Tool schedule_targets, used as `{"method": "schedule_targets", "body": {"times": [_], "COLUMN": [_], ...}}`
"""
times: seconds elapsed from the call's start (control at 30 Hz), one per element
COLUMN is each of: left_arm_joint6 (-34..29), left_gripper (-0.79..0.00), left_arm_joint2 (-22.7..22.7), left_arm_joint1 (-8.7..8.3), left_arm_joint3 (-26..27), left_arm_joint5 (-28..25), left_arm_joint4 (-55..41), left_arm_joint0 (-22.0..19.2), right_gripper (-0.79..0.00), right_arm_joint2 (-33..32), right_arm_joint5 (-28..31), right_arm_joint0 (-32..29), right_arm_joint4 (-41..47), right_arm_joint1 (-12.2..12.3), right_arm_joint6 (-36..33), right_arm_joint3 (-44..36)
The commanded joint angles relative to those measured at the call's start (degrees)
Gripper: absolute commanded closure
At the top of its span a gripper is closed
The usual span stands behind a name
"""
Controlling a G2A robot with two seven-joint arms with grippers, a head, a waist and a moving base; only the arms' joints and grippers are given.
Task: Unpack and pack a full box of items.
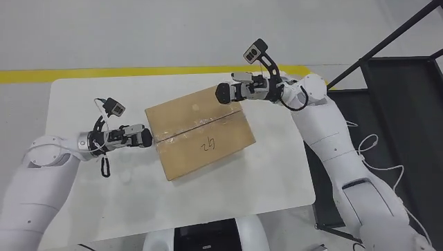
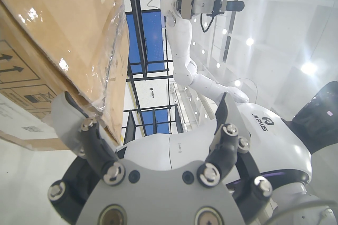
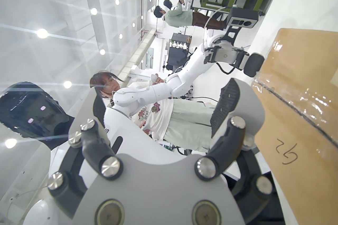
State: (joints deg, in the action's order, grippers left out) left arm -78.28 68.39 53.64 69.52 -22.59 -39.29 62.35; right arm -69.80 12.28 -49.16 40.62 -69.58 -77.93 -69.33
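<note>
A closed cardboard box [image 1: 199,133] lies askew in the middle of the white table, its top seam taped and a handwritten mark on one flap. My left gripper [image 1: 146,137] is at the box's left end, level with the seam. In the left wrist view that gripper [image 2: 145,107] is open, and one finger [image 2: 66,110] rests against the taped corner of the box [image 2: 66,20]. My right gripper [image 1: 223,93] hovers at the box's far edge. It is open [image 3: 163,102] with nothing between its fingers, and one finger [image 3: 232,104] is just beside the box top [image 3: 298,94].
The white table [image 1: 83,92] has bare surface on the left and along the front. A black metal rack [image 1: 401,92] stands off the table's right side. A yellow floor line [image 1: 69,75] runs behind the table.
</note>
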Motion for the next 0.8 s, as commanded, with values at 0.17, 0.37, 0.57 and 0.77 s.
{"method": "schedule_targets", "body": {"times": [0.17, 0.37, 0.57, 0.77], "left_arm_joint6": [0.2, 1.2, 2.3, 3.7], "left_gripper": [-0.785, -0.785, -0.785, -0.785], "left_arm_joint2": [-2.2, -3.5, -4.1, -4.6], "left_arm_joint1": [0.86, 1.48, 1.65, 1.85], "left_arm_joint3": [-1.5, -3.0, -2.7, -1.2], "left_arm_joint5": [-0.3, -1.4, -1.5, -1.2], "left_arm_joint4": [-0.2, 1.4, 4.2, 5.5], "left_arm_joint0": [-0.8, -1.9, -1.9, -1.2], "right_gripper": [-0.785, -0.785, -0.785, -0.785], "right_arm_joint2": [-7.6, -9.3, -9.6, -8.9], "right_arm_joint5": [-3.9, -5.3, -5.9, -5.9], "right_arm_joint0": [-8.0, -10.7, -11.6, -11.3], "right_arm_joint4": [-3.1, -4.1, -4.6, -4.9], "right_arm_joint1": [2.2, 2.9, 3.2, 3.4], "right_arm_joint6": [4.0, 4.9, 5.4, 6.1], "right_arm_joint3": [-10.7, -14.2, -15.9, -16.7]}}
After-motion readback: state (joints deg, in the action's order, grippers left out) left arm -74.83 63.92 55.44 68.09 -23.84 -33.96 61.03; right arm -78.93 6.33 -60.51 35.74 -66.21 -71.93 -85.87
